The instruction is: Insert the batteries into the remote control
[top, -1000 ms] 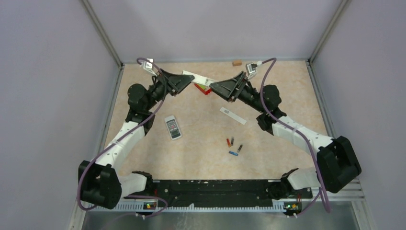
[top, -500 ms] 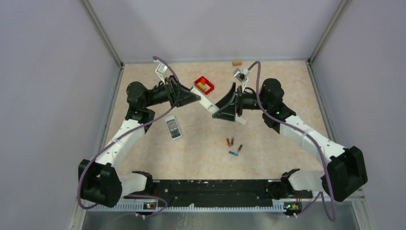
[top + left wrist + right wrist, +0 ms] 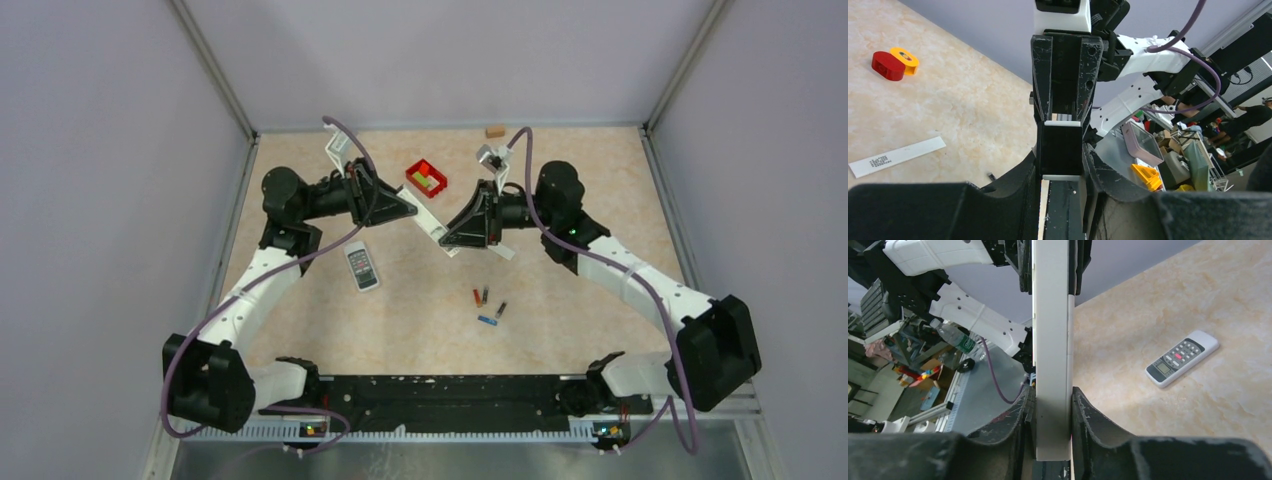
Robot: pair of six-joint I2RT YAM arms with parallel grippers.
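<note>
The left gripper (image 3: 409,209) and right gripper (image 3: 449,239) each clamp an end of the white remote (image 3: 430,222), lifted off the table (image 3: 420,320). Its bay looks open, I think. Steady it bay-up before freeing one gripper for the batteries (image 3: 485,295) lying loose on the table nearby.

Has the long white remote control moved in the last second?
Yes. The long white remote came toward the robot.
</note>
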